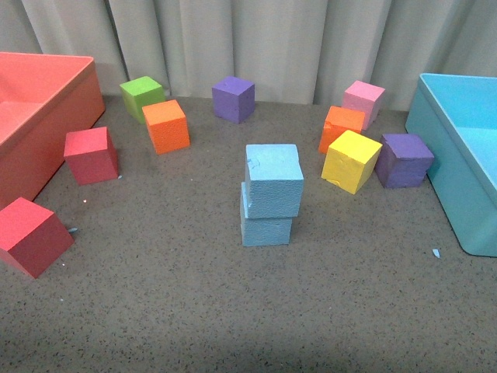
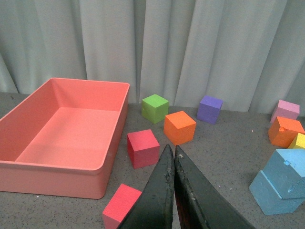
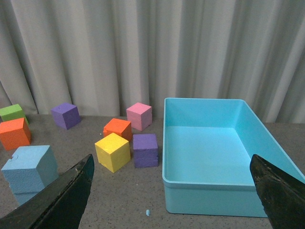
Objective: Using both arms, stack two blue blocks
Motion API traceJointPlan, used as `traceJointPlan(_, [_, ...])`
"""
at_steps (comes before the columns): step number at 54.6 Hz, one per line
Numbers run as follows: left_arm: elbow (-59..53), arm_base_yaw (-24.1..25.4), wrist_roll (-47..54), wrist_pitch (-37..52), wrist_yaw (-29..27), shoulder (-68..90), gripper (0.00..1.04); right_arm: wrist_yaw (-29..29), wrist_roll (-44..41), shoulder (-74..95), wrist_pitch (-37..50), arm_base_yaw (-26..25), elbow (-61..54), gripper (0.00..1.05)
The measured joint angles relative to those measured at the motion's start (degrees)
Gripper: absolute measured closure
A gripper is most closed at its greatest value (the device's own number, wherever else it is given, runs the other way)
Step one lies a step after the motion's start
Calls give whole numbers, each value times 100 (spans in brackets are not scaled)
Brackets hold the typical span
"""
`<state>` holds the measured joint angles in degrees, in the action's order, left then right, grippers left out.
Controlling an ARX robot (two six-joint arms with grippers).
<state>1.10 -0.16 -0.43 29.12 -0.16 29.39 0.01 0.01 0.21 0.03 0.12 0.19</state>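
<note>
The upper blue block (image 1: 274, 179) is seen resting on the lower blue block (image 1: 266, 219), a little turned and overhanging, so both arms are best kept well apart from the stack. The right gripper (image 3: 171, 191) is spread wide and empty; the left gripper (image 2: 174, 186) is closed on nothing, with the stack beside and ahead of it

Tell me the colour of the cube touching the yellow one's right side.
Purple. The purple cube beside the yellow cube shows best in the front view.

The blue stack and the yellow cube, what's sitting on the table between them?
Nothing. In the front view, only bare grey tabletop separates the stacked blue blocks from the yellow cube.
</note>
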Motion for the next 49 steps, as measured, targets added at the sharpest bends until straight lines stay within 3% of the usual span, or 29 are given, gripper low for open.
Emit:
traceJointPlan(46, [-2, 0, 0, -1880, 0, -1926, 101, -2, 0, 0, 0, 0, 0, 9])
traceJointPlan(49, [0, 0, 2, -2555, 4, -2435, 101, -4, -2, 0, 0, 0, 0, 9])
